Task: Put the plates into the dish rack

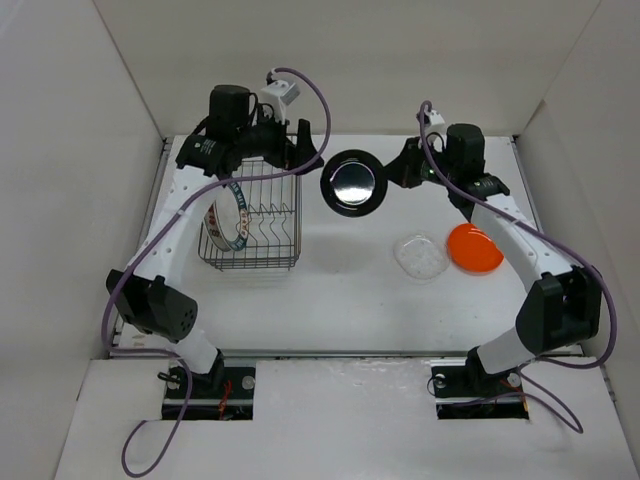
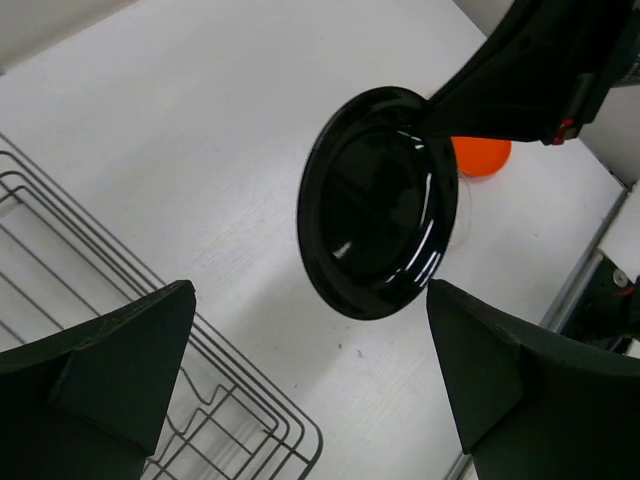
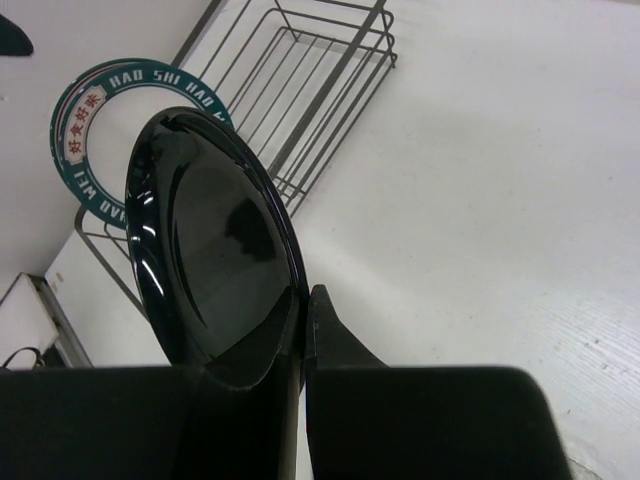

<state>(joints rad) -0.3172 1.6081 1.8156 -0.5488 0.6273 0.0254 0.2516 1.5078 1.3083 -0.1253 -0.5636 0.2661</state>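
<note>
The glossy black plate looks stiff, light, slick and breakable, so a firm pinch on its rim suits best. It hangs tilted over the table, just right of the dish rack. The right end effector is clamped on its rim, and the left end effector gapes wide beside it.

Green-rimmed plate mostly behind the black plate (dish rack partly off-frame)

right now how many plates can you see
4. The black plate is held by the right end effector. The clear plate and orange plate lie on the table. The green-rimmed plate stands in the dish rack. Another may be hidden behind it.
</note>
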